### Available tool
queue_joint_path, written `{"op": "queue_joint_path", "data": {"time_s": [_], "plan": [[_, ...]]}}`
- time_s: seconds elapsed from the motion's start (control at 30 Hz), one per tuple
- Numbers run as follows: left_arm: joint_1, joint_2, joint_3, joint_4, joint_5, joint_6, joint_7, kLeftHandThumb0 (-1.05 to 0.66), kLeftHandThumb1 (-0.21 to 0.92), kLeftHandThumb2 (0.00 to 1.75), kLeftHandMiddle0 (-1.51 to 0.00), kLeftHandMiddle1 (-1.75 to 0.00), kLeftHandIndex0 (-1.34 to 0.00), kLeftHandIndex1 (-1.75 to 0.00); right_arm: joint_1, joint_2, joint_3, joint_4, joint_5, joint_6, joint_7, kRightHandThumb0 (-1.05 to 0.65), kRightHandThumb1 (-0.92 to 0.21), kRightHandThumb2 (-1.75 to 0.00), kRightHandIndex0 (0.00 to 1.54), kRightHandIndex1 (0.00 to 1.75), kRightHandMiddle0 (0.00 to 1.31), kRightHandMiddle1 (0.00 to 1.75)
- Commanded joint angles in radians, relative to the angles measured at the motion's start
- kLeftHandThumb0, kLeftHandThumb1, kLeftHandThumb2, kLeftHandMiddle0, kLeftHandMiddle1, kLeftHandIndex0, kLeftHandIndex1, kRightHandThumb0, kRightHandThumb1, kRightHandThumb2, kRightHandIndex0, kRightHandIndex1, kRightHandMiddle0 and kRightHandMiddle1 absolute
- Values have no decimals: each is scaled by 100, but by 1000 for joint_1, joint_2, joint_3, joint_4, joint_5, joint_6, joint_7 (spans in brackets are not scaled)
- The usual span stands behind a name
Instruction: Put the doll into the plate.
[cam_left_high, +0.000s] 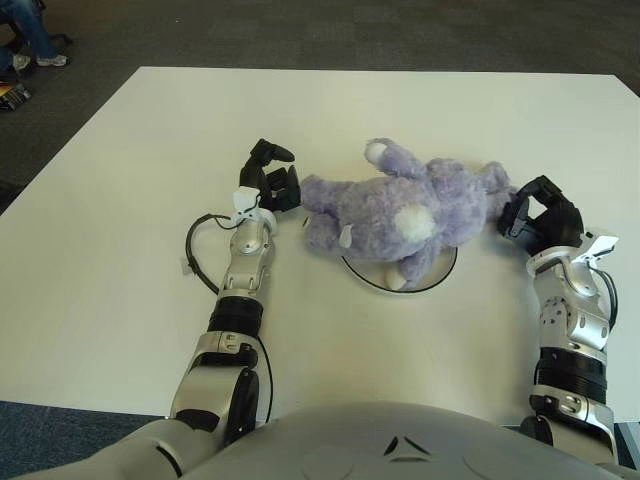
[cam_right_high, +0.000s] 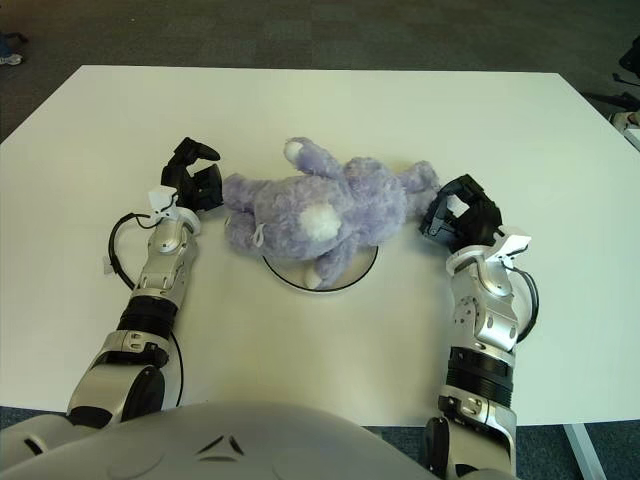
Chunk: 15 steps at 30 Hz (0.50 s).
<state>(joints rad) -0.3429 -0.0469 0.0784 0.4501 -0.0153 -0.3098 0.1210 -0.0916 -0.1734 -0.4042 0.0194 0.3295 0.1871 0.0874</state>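
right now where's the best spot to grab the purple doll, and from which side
Probably both ends at once. The doll lies on its side across the plate, too long and soft for one hand. The left hand is open beside the end on the robot's left, the right hand open beside the other end, so squeeze inward from both sides.

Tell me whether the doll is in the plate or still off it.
In it: the purple plush doll lies across the white plate, hiding most of it. The left hand and right hand flank the doll.
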Motion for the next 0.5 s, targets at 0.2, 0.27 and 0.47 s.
{"op": "queue_joint_path", "data": {"time_s": [0.2,0.27,0.47], "plan": [[38,-4,2,7,-13,11,-12,-46,36,126,-116,-175,-57,-175,30,-24,35,-12,-13,40,19,-48,-33,-130,131,175,61,175],[38,-2,0,8,-13,9,-14,-46,36,126,-116,-175,-57,-175,34,-28,42,-9,-20,35,23,-48,-34,-129,130,175,60,175],[38,2,-5,15,-10,4,-21,-46,38,124,-116,-175,-56,-175,45,-34,59,-1,-35,28,29,-47,-35,-127,130,175,59,175]]}}
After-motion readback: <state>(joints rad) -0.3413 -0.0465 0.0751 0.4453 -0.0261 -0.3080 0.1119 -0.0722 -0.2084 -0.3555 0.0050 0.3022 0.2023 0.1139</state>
